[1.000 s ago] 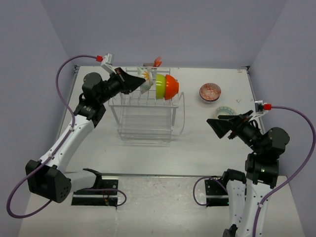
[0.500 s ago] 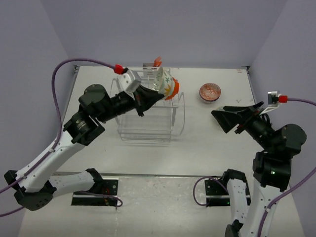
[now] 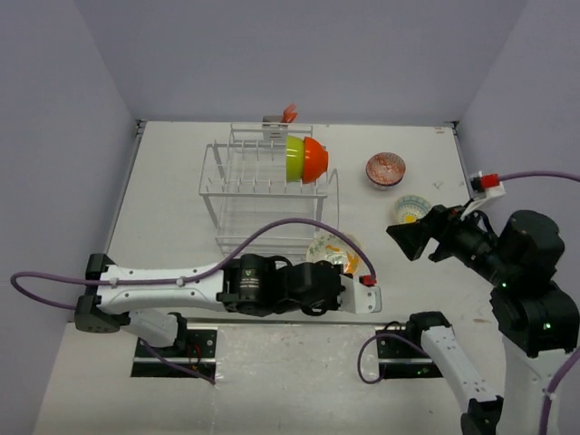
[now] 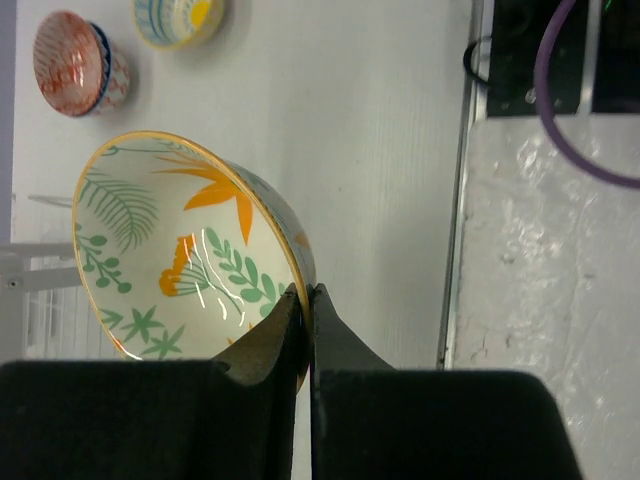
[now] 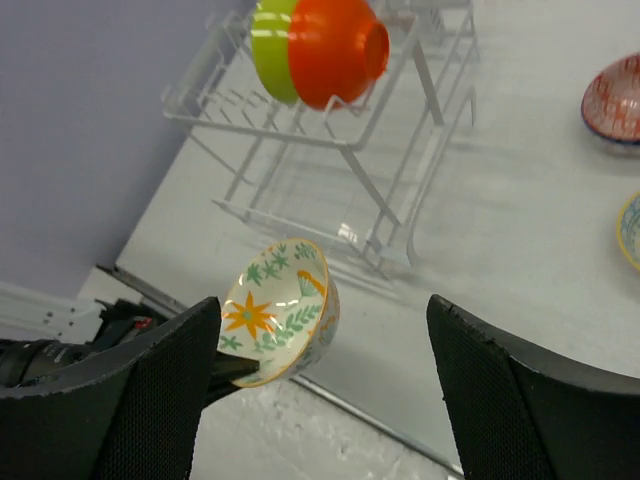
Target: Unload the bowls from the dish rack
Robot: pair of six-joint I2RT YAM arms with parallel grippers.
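Note:
My left gripper (image 3: 339,261) is shut on the rim of the pale floral bowl (image 3: 328,249), holding it tilted above the table in front of the dish rack (image 3: 263,204). The pinch shows in the left wrist view (image 4: 305,290), with the bowl (image 4: 190,250) on its side. The lime green bowl (image 3: 294,159) and orange bowl (image 3: 314,159) stand on edge on the rack's top right. My right gripper (image 3: 408,237) is open and empty at the right, facing the floral bowl (image 5: 280,310).
A red-zigzag bowl (image 3: 386,169), seemingly nested in a blue one, sits on the table right of the rack. A yellowish bowl (image 3: 410,208) sits just nearer, close to my right gripper. A small orange object (image 3: 288,113) is behind the rack.
My left arm has swung from the rack's top down to the table's front, carrying the floral bowl out of the rack. My right gripper has shifted slightly.

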